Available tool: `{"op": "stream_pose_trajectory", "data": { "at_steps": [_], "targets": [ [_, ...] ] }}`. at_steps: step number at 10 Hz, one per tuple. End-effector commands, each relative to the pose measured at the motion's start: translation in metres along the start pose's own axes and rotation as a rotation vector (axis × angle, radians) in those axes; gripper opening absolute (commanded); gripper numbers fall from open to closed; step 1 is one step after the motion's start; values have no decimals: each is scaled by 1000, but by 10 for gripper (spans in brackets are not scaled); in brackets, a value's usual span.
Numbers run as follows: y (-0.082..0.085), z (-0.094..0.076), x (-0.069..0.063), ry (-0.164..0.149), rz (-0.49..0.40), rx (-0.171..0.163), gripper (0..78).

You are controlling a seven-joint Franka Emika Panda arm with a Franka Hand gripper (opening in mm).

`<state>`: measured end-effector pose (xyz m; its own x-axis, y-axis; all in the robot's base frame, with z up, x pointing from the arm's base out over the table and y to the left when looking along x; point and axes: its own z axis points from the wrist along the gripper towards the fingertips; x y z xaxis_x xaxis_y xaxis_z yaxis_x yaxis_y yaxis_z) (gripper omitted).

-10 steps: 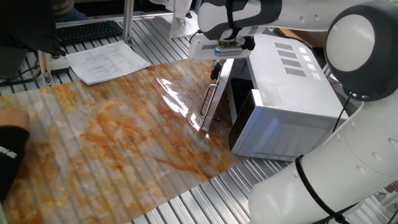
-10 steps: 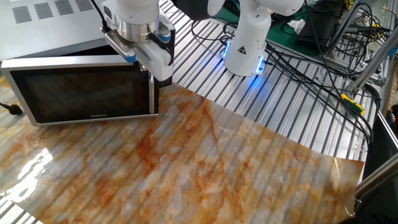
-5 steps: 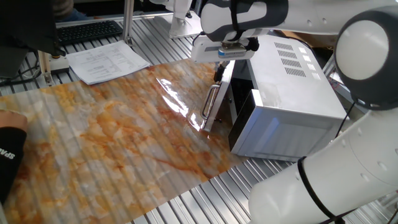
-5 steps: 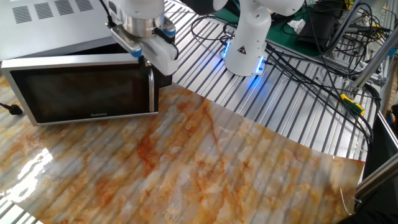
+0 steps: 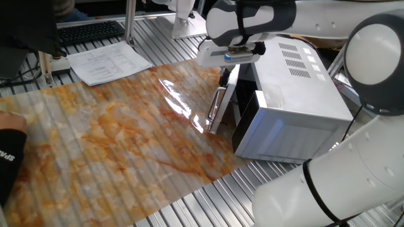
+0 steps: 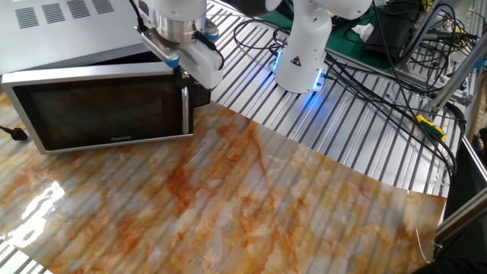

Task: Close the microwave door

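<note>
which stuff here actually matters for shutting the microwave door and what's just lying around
Part of the job:
- microwave door, still ajar
- its bar handle
- microwave
- gripper at the door's top corner

Just lying about:
- papers
- keyboard
- cables
- marble-pattern mat

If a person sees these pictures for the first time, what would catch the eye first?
Probably the silver microwave at the mat's edge, with the microwave door standing partly open. The white arm's end effector presses at the door's handle edge, above the orange marbled mat.
</note>
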<state>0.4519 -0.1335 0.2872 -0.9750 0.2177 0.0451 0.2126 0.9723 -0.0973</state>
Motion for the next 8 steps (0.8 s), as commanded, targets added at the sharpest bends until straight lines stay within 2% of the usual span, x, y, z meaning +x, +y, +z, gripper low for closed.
{"op": "stream_pose_trajectory", "data": {
  "at_steps": [1,3,4,8],
  "targets": [
    [-17,-1,-4,1,-49,0,0],
    [-26,-5,-6,8,-58,2,0],
    [-36,-8,-6,17,-77,5,0],
    [-52,-6,-3,18,-96,10,0]
  ]
}}
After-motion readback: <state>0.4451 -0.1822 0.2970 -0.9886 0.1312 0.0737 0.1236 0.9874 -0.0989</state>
